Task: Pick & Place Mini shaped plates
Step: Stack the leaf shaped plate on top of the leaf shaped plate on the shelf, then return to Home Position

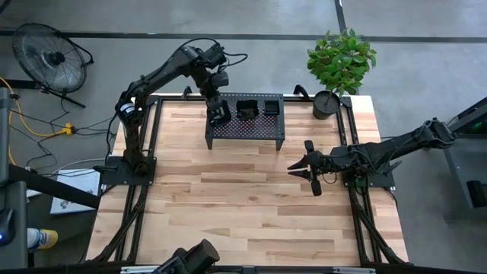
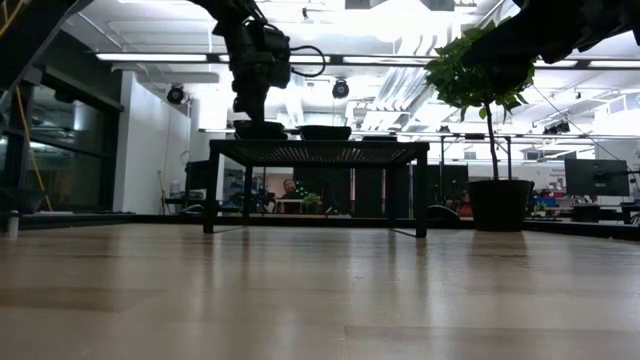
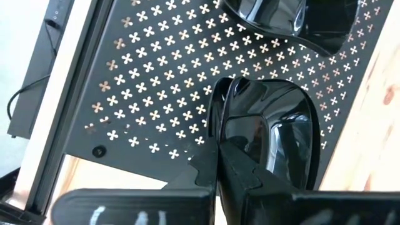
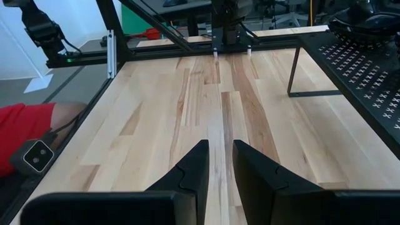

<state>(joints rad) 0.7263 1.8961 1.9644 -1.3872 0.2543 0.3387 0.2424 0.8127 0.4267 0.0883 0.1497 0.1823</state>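
Black plate [image 3: 269,134] — left gripper's [image 3: 228,147] — over rack [image 3: 156,81]

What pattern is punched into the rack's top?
Small four-petal cross cutouts in rows across the black rack; left wrist view shows it best.

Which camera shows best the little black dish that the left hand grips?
The left wrist view: the dish is large in it, pinched at its rim. The high view shows a speck; the low view its edge; the right wrist view a dark shape at the top right.
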